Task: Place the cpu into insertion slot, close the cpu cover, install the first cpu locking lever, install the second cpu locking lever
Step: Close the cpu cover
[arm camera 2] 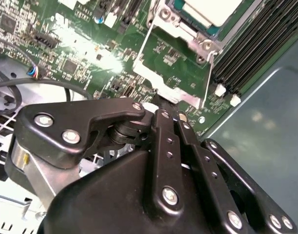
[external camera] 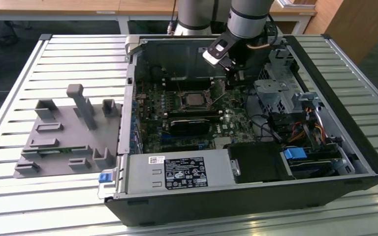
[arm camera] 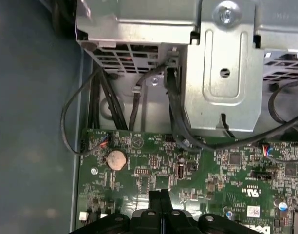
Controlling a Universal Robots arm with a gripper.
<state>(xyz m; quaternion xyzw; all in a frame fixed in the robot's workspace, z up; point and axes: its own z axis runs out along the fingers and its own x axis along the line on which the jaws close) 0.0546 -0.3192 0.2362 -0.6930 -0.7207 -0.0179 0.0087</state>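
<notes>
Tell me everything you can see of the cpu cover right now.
The cpu cover is a thin silvery metal frame with a square opening; green board shows through it in the second wrist view. It is swung open, off the cpu, which lies uncovered beside the cover's hinge end. The shut end effector sits at its free edge; contact cannot be confirmed.

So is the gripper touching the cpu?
Apart. In the second wrist view the gripper sits short of the cpu, green board showing between them.
</notes>
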